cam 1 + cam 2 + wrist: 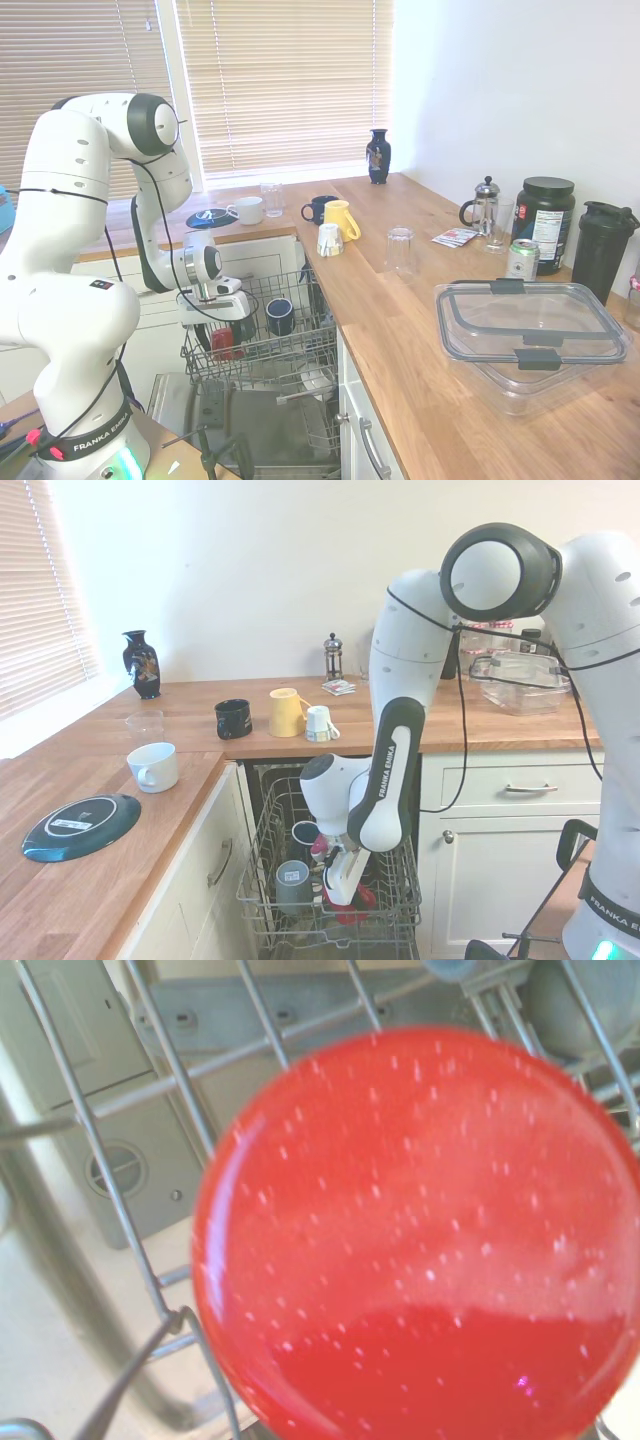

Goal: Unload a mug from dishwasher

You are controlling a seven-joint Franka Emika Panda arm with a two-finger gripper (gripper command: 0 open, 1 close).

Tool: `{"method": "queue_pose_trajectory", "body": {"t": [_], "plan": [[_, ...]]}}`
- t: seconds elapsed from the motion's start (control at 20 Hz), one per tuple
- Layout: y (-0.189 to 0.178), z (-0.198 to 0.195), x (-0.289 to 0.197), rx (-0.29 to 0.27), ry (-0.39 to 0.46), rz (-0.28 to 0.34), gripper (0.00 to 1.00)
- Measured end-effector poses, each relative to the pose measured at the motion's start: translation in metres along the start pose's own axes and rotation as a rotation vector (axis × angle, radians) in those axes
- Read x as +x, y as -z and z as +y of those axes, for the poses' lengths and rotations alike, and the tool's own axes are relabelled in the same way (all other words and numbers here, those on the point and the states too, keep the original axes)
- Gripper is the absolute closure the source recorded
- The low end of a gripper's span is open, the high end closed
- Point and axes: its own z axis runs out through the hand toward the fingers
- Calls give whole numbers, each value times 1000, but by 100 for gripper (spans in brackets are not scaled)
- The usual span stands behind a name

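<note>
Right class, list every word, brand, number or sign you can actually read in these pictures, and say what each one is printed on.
"FRANKA EMIKA", running lengthwise along the forearm of the white robot arm, second exterior view.
"FRANKA EMI", cut off at the edge, on the black band at the arm's base, first exterior view.
Black tub: label print too small to read.
Can, paper packet, dark plate's label: unreadable.
Red mug: no print.

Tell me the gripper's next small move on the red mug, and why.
Probably a short descent and then close. The gripper sits low in the dishwasher rack, right at the red mug, which fills the wrist view. Whether the fingers already hold it cannot be told.
</note>
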Motion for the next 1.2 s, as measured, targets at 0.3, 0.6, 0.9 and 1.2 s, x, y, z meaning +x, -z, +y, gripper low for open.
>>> {"method": "queue_pose_trajectory", "body": {"t": [0.3,0.6,0.9,1.2], "plan": [[0,0,0,5,4,7,100],[9,-1,3,20,6,19,100],[12,0,6,39,13,-5,100],[16,-3,12,66,45,-51,100]]}}
